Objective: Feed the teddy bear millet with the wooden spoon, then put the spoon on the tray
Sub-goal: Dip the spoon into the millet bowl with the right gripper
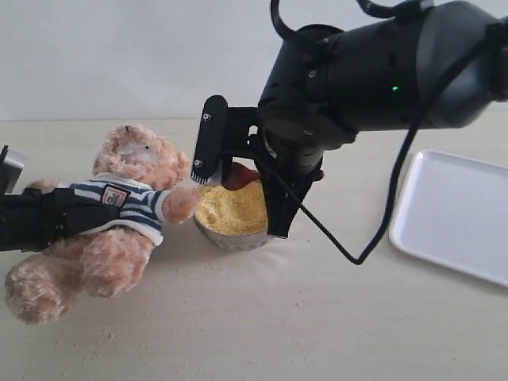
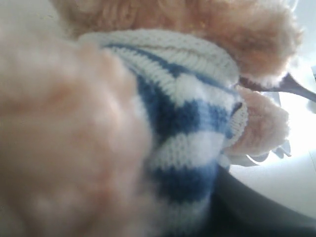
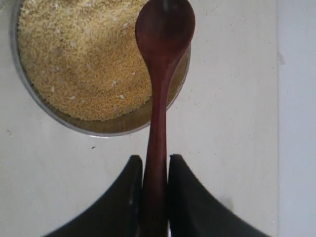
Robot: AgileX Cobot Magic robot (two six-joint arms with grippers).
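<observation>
Our right gripper (image 3: 155, 165) pinches the handle of the dark reddish-brown wooden spoon (image 3: 159, 98). Its long axis runs straight out from the jaws, oval end over the rim of the shiny metal bowl (image 3: 94, 132) of yellow millet (image 3: 84, 54). Our left gripper (image 1: 79, 213) clasps the fluffy light-brown teddy bear (image 1: 135, 159).

No text, brand or number can be read in any view. A small badge (image 1: 116, 195) is seen on the striped shirt (image 1: 141, 208) of the teddy bear (image 1: 136, 155), but its marking is too small to be made out.
</observation>
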